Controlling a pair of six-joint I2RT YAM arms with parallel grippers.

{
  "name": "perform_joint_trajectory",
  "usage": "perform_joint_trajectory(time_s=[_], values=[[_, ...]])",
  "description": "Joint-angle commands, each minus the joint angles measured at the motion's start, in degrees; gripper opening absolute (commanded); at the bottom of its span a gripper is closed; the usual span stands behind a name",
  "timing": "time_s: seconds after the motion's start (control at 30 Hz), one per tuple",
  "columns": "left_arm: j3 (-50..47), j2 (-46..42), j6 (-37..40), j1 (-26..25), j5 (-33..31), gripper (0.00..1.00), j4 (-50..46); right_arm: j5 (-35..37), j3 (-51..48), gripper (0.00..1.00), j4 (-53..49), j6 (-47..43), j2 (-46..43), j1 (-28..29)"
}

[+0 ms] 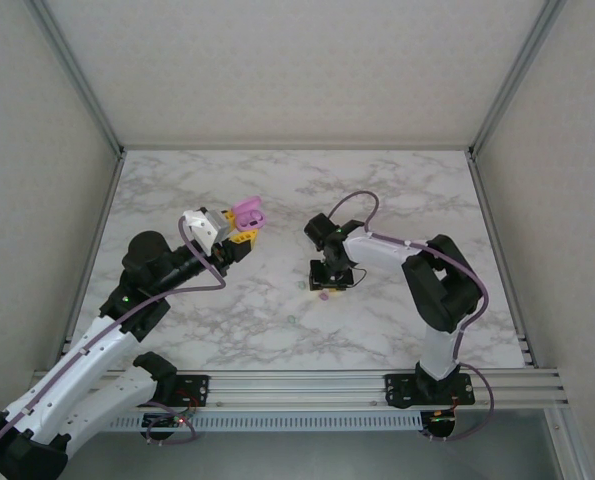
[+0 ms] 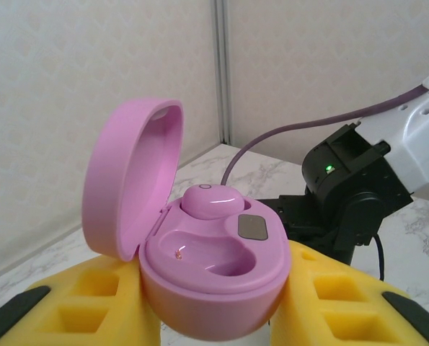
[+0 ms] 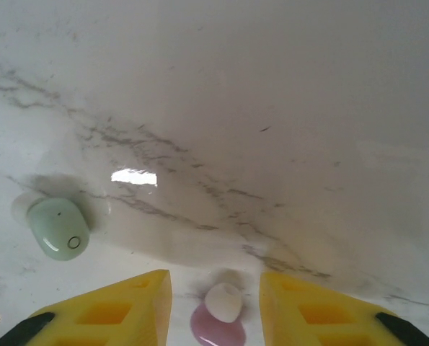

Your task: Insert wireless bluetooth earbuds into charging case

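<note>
While pink bud [image 3: 220, 317] lies on desk [image 3: 286, 108], bottom centre of right wrist view, right jaws stand open astride it, gripping nothing, likely set to close on it. Mint bud [image 3: 58, 228] sits apart at left. Case [image 2: 214, 267], lid up, raised off desk, left jaws clamped on its base. Far slot holds seated bud [image 2: 210, 200]. Near slot empty, probably offered for second bud.
</note>
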Motion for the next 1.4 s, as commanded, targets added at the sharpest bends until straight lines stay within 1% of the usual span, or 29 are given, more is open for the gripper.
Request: perform_joint_trajectory(time_s=[0.0,0.03,0.17,0.3,0.57,0.6,0.73,0.8,0.83,0.93,1.03,1.17,1.37], values=[[0.10,-0.64,0.03,-0.51,-0.06,0.20,0.26,-2.96,1.81,0.37,-1.37,-3.26,0.56,0.98],[0.14,-0.60,-0.05,-0.52,-0.02,0.20,0.26,-3.14,1.93,0.37,-1.66,-4.01,0.57,2.61],[0.16,-0.33,-0.29,-0.54,0.29,0.20,0.37,-3.52,1.91,0.37,-2.51,-6.95,0.60,3.81],[0.32,-0.32,-0.24,-0.53,0.29,0.20,0.24,-9.18,1.79,0.36,-1.81,-10.17,0.50,4.54],[0.27,-0.33,-0.13,-0.54,0.46,0.20,-0.42,-14.11,4.32,0.36,-6.76,-15.43,-0.70,6.52],[0.26,-0.33,-0.10,-0.60,0.46,0.20,-0.50,-13.29,4.64,0.35,-7.47,-15.35,-1.35,6.59],[0.22,-0.24,-0.02,-0.59,0.46,0.20,-0.51,-5.36,3.66,0.35,-6.07,-11.40,-6.29,6.45],[0.20,-0.18,-0.05,-0.55,0.47,0.20,-0.38,-1.09,2.02,0.36,-5.19,-7.23,-7.89,5.56],[0.18,-0.16,-0.02,-0.60,0.56,0.20,-0.34,-0.13,0.84,0.38,-4.64,-5.04,-8.18,4.54],[0.28,-0.21,-0.06,-0.60,0.57,0.20,-0.25,-2.57,-3.42,0.40,-1.03,-0.67,-8.63,1.91],[0.36,0.01,0.23,-0.61,0.61,0.20,-0.49,-6.73,-5.99,0.43,2.96,2.00,-8.06,1.64],[0.40,0.36,0.20,-0.62,0.82,0.20,-0.20,-7.34,-6.98,0.43,3.47,3.87,-5.86,1.63],[0.66,0.76,0.12,-0.60,0.99,0.20,-0.12,-9.21,-7.06,0.42,5.36,4.03,-3.75,1.68]])
